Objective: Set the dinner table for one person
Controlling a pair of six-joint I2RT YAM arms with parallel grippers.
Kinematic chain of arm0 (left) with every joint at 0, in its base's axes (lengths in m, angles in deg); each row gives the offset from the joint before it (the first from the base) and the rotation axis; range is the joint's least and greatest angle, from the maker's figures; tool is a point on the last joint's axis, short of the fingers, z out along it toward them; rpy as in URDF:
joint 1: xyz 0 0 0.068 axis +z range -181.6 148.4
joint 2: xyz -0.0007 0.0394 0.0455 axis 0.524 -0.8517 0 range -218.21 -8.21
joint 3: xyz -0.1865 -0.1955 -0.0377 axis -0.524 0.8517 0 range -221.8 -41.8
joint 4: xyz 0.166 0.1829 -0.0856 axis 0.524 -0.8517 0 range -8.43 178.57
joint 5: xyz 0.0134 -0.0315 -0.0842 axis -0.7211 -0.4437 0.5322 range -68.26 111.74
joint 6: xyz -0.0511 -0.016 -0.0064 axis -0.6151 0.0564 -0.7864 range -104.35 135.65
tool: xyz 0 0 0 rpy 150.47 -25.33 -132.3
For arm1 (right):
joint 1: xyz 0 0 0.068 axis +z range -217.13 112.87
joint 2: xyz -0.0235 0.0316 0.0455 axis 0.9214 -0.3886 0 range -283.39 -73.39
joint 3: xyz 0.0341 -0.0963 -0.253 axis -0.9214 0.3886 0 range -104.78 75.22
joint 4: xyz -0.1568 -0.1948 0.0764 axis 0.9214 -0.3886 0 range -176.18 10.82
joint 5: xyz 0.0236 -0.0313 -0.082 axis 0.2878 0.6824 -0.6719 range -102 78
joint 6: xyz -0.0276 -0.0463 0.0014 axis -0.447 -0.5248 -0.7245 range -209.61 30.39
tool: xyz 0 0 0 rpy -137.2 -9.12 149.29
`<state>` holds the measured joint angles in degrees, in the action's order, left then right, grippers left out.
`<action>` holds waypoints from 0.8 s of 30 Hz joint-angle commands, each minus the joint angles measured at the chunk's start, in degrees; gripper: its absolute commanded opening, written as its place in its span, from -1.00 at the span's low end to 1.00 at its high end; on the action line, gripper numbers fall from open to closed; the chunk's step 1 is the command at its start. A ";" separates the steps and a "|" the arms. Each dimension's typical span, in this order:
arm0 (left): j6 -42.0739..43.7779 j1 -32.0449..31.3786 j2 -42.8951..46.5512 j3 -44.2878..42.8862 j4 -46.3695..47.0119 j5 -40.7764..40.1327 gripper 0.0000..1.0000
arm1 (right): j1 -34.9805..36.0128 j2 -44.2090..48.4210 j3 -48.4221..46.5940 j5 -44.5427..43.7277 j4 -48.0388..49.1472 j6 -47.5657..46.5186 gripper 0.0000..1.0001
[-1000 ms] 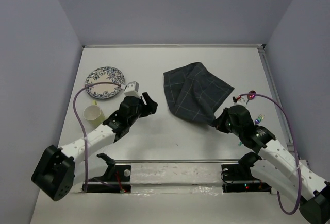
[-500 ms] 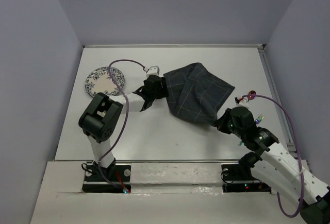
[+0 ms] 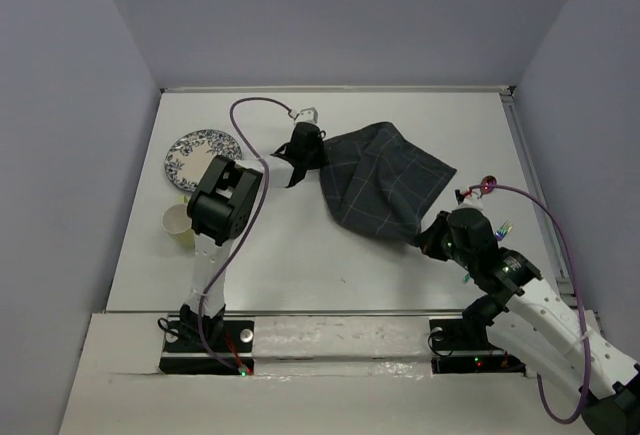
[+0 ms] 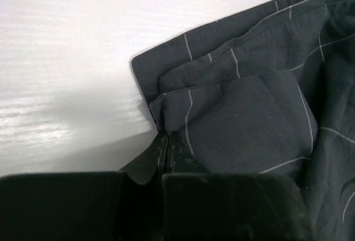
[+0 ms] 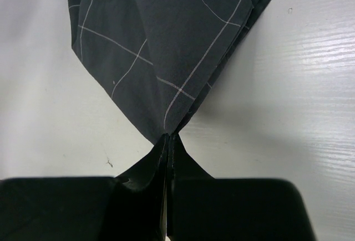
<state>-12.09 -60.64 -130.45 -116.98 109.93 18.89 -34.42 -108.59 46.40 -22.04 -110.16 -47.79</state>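
Moved farther back since the earlier frame, the left hand meets the left corner of the dark checked placemat on the white surface, which lies under both arms; the right hand meets its near corner. Left wrist: hand pinching a folded corner. Right wrist: hand pinching the pointed corner

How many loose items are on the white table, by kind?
blue-and-white patterned round plate: 1
pale yellow cup: 1
dark grey checked cloth placemat: 1
red spoon: 1
shiny fork: 1
total on the large white tabletop: at least 5
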 commanded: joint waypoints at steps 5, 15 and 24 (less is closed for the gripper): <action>2.52 3.28 14.07 0.47 -3.61 -3.91 -1.00 | 0.51 1.10 0.69 -0.15 1.98 -0.78 -1.00; 4.90 2.76 39.43 15.03 -11.26 -15.68 0.98 | 0.51 -1.98 -0.98 1.61 1.63 -2.28 -1.00; 0.77 1.53 54.37 33.06 -11.17 -14.72 0.98 | 0.51 -0.93 -0.71 0.29 1.10 -0.96 -0.47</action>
<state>-9.16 -58.30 -81.51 -90.18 100.05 6.21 -34.42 -111.04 47.10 -20.60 -109.86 -48.73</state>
